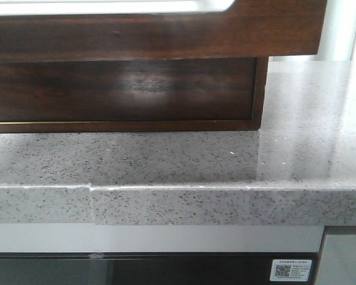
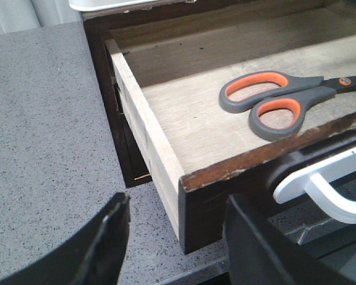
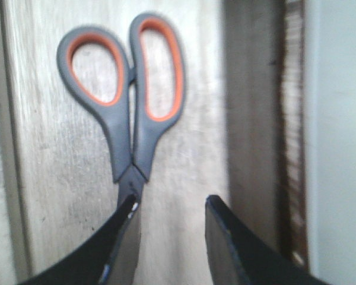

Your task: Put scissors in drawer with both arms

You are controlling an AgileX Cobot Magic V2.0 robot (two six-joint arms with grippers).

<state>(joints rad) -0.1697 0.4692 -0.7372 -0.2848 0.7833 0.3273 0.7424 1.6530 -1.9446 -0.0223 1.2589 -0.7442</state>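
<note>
The dark brown drawer (image 2: 237, 166) is pulled out, with a pale wood floor. In the front view its glossy front (image 1: 166, 35) fills the top, with a white area along its top edge. The grey scissors with orange-lined handles (image 2: 273, 98) lie flat inside the drawer. My left gripper (image 2: 178, 205) is open and empty, one finger on each side of the drawer's front corner, close to it. My right gripper (image 3: 172, 202) is open over the drawer floor. One finger is right beside the scissors (image 3: 130, 136) near their pivot, and the blades are hidden under it. Neither gripper shows in the front view.
A white handle (image 2: 320, 184) sticks out of the drawer front. The dark cabinet body (image 1: 118, 89) stands on a grey speckled counter (image 1: 166, 160), which also shows in the left wrist view (image 2: 41, 119). Below the counter edge is a dark panel with a QR sticker (image 1: 292, 271).
</note>
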